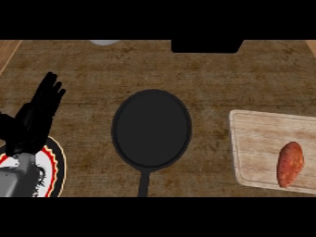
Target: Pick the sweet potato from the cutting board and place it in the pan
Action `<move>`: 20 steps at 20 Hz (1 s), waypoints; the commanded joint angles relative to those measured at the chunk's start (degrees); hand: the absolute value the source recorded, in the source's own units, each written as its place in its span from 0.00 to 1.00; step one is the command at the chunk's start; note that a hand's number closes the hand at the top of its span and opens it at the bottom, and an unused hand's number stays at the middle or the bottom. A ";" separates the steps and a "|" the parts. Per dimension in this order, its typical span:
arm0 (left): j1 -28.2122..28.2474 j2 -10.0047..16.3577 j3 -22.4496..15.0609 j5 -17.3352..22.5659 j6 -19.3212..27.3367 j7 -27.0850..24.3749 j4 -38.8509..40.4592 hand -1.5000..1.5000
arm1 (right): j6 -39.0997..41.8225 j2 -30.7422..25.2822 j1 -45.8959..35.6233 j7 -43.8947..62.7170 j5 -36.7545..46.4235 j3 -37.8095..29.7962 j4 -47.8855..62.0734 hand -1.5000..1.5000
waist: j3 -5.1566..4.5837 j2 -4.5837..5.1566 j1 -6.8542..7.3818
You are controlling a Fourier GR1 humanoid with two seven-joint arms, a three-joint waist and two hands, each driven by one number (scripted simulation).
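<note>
Well right of fingers (49, 92), sweet potato (290, 164)

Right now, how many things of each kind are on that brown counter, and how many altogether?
Round black pan: 1
Pale wooden cutting board: 1
Orange-red sweet potato: 1
Round white plate with red-and-black rim: 1
Cut off at the far edge: 2, a pale grey round thing and a black block
Total: 6

Sweet potato (290, 164) orange; pan (151, 128) blk; cutting board (259, 139) pale wood grain.
</note>
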 commanded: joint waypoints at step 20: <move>-0.90 -1.15 7.00 -0.91 -7.07 -2.47 4.97 0.50 | 11.94 15.05 -5.88 21.74 20.19 4.29 -14.95 0.00 | 0.04 -0.04 -0.52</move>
